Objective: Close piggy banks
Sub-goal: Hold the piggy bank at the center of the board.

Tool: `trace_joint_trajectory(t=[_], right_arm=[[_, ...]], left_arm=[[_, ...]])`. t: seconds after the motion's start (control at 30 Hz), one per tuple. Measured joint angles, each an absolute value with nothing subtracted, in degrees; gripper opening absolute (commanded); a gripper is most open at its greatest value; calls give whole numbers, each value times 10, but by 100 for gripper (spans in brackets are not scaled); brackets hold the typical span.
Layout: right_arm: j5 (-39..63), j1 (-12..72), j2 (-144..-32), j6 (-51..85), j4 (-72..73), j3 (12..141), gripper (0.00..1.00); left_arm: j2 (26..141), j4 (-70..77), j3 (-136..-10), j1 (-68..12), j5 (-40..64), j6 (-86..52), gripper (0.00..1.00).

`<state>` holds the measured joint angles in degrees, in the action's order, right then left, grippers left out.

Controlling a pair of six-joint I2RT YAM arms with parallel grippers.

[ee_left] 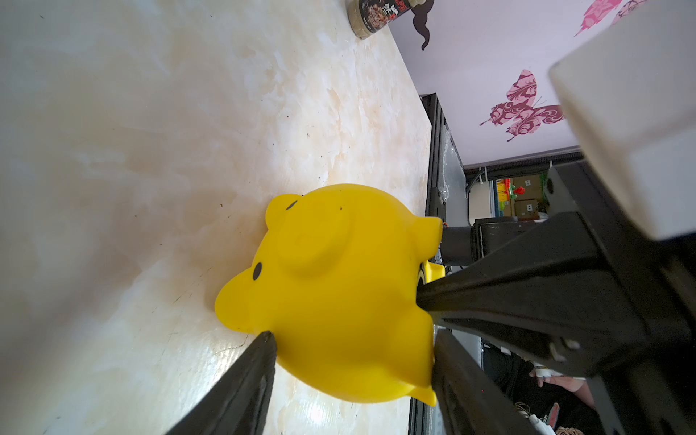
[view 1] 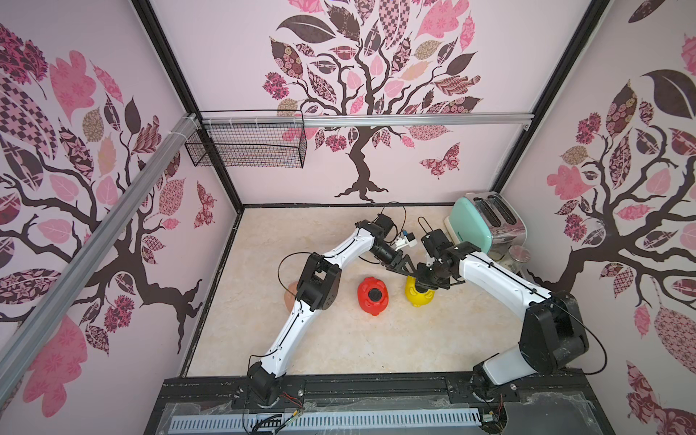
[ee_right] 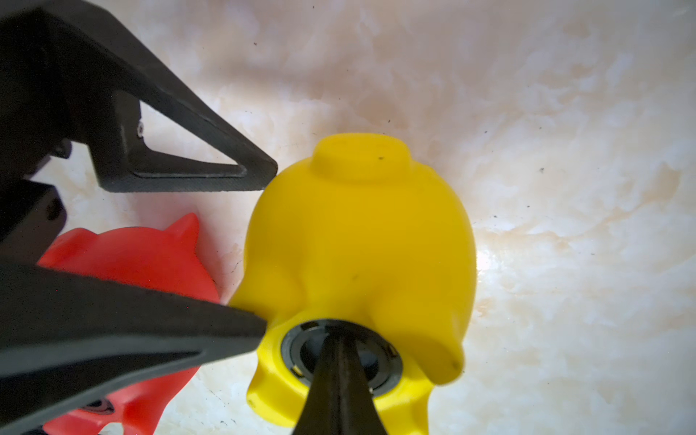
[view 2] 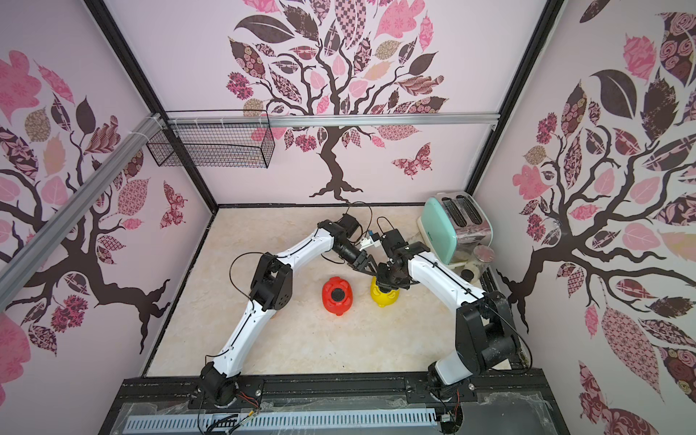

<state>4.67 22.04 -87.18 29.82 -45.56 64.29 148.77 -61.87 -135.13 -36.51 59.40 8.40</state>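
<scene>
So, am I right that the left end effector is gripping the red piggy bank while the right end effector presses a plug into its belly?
Not quite: the left end effector grips the yellow piggy bank, not the red piggy bank beside it, as the left wrist view shows. The rest holds: the right end effector presses the black plug into its belly.

I count three pigs on the bench point(view 1: 339, 339): one yellow piggy bank point(view 1: 420, 297), one red piggy bank point(view 1: 373, 297) and one peach-pink piggy bank point(view 1: 290, 297), mostly hidden. There is also one toaster point(view 1: 474, 222), one glass jar point(view 1: 519, 254), one wire basket point(view 1: 248, 147), and two arms: left arm point(view 1: 290, 335), right arm point(view 1: 497, 278).
</scene>
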Motion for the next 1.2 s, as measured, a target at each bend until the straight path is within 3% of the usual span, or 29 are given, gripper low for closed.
trace_joint_trajectory(t=[0.97, 1.2], right_arm=[[44, 220, -872, 298, -460, 646, 0], [33, 220, -872, 298, -468, 656, 4]], left_arm=[[1488, -619, -1352, -365, 592, 84, 67], [1488, -619, -1353, -366, 590, 82, 66]])
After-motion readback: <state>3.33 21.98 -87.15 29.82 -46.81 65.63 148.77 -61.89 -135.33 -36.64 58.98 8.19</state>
